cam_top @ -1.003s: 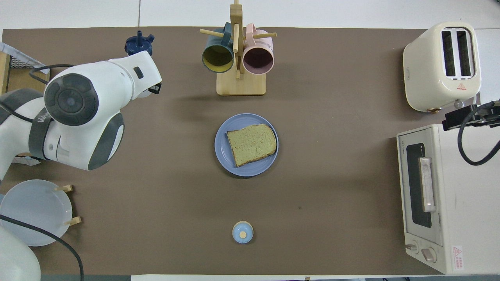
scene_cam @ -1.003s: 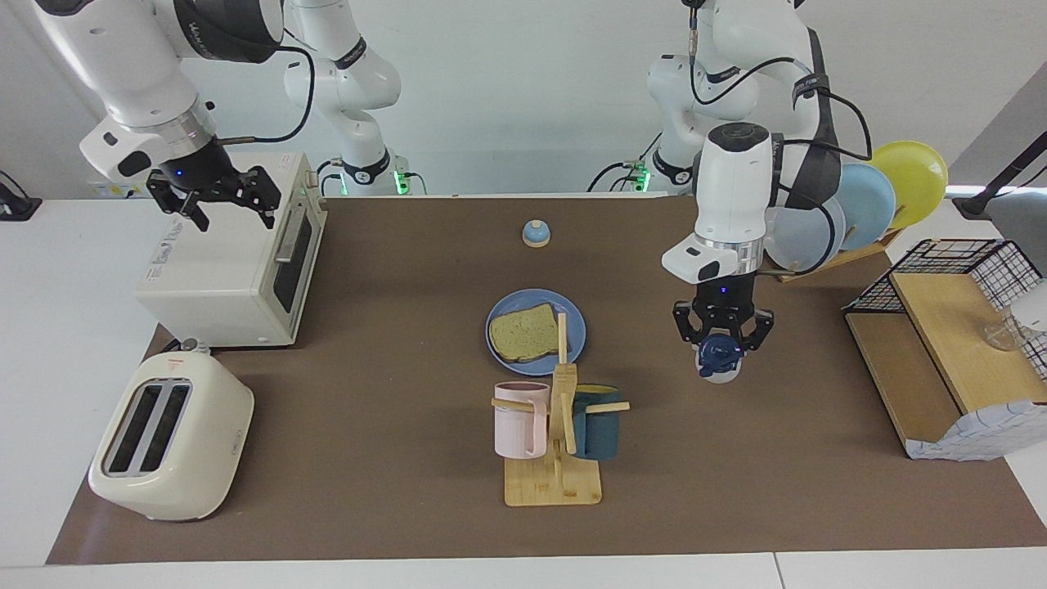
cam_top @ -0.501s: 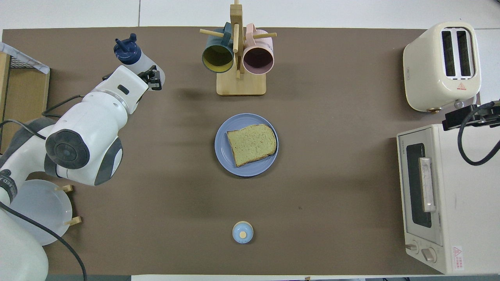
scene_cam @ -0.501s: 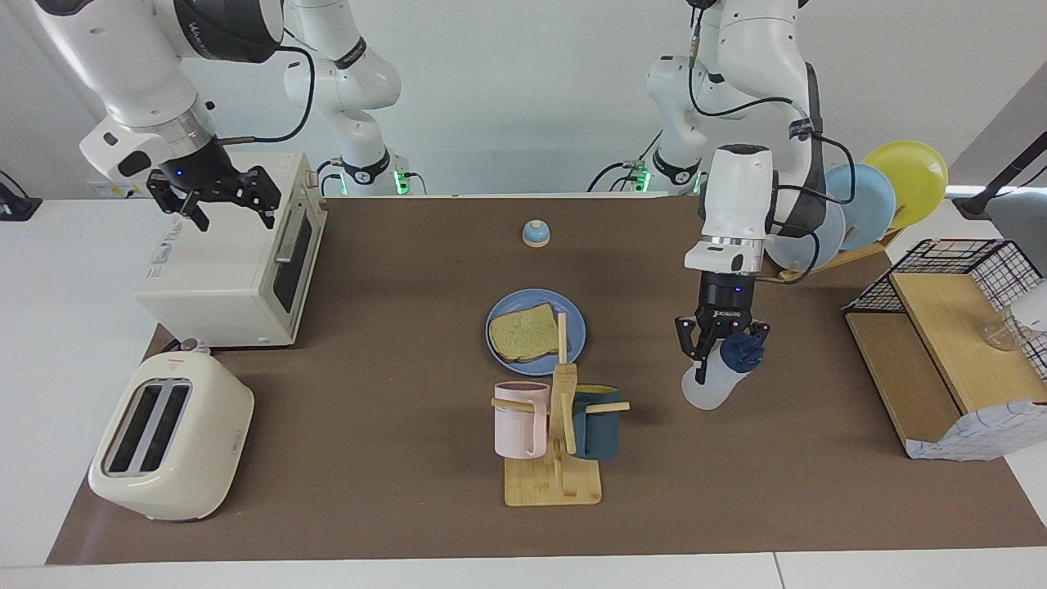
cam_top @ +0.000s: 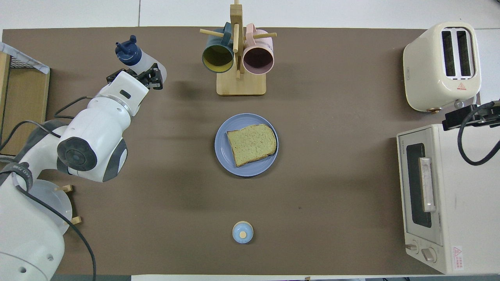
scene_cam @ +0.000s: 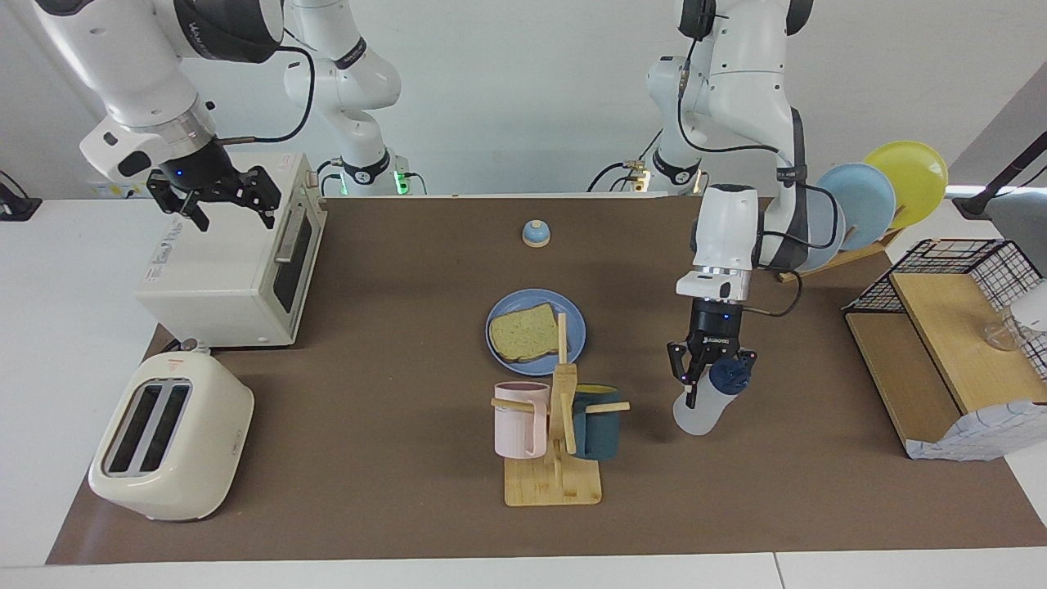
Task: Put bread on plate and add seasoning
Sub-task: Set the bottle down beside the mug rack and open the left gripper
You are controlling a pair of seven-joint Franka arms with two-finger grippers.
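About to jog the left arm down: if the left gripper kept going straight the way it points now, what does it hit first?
The left gripper, shut on the seasoning, points down at the brown table mat. The tilted bottle's base would probably meet that mat first, between the mug rack and the wooden shelf; its height above the mat is unclear.

Mat (scene_cam: 393,343) plain dark brown. Plate (scene_cam: 501,354) medium blue; bread (scene_cam: 523,333) pale tan, speckled crumb, darker crust. Seasoning (scene_cam: 710,398) in my left gripper (scene_cam: 710,378): translucent white body, navy cap. Mugs at the plate's 6 o'clock in the facing view: pink, ribbed (scene_cam: 519,418); dark teal (scene_cam: 597,422). Toaster (scene_cam: 170,437) cream.
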